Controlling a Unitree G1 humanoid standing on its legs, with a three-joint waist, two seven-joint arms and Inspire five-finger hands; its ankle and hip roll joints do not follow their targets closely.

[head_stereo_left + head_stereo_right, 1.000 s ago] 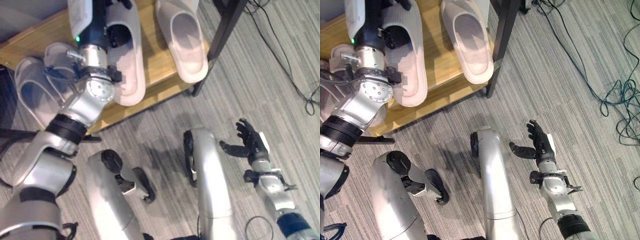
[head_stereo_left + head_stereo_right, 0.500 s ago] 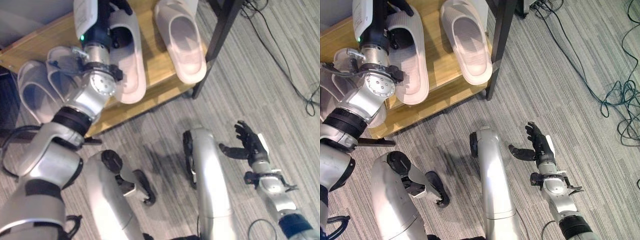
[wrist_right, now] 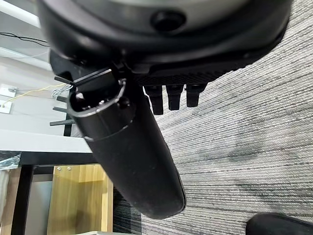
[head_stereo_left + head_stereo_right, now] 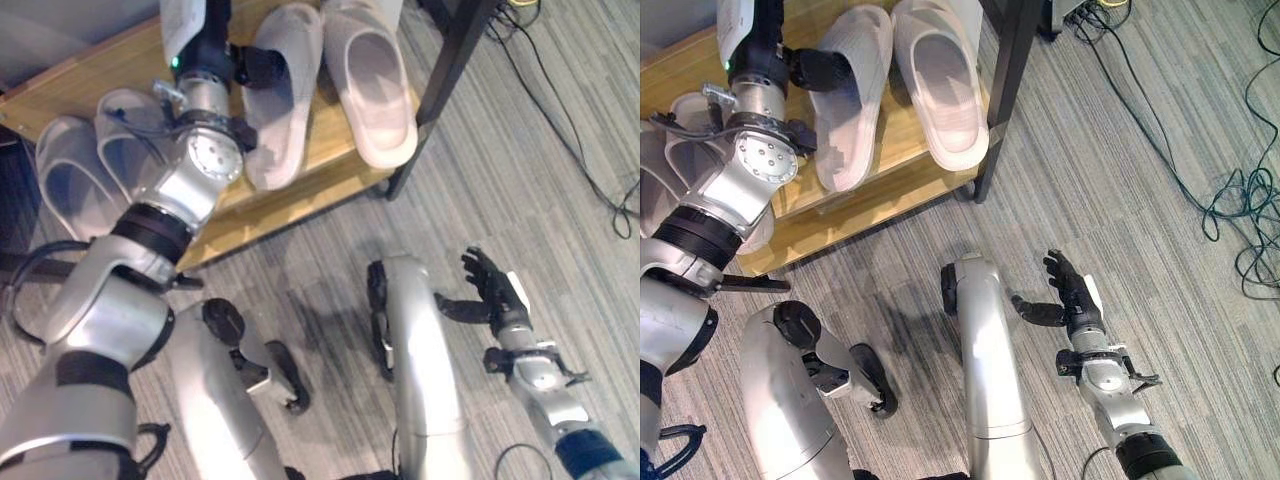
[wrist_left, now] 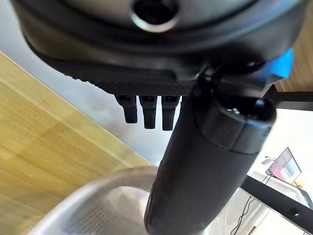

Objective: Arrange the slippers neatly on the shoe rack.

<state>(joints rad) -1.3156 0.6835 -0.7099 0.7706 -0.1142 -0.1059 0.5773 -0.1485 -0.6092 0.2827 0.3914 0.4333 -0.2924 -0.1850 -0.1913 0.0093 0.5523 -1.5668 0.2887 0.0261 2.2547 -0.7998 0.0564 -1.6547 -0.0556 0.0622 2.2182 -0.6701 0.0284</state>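
A pale grey slipper [image 4: 285, 110] is tipped up on its edge on the wooden shoe rack shelf [image 4: 325, 170]. It leans close beside a second pale slipper [image 4: 372, 85] that lies flat. My left hand [image 4: 258, 68] reaches into its opening, with the thumb [image 5: 205, 181] down on the grey upper [image 5: 98, 210] and the fingers opening. My right hand [image 4: 492, 297] hangs open above the carpet at the lower right, far from the rack and holding nothing.
Two more grey slippers [image 4: 70, 175] lie side by side at the rack's left end, beside my left arm. A black rack post [image 4: 440, 80] stands at the shelf's right corner. Loose cables [image 4: 1230, 200] trail over the carpet on the right.
My left hand has swung the slipper to the right and tipped it from flat onto its edge, up against the other slipper. The right hand has dropped slightly.
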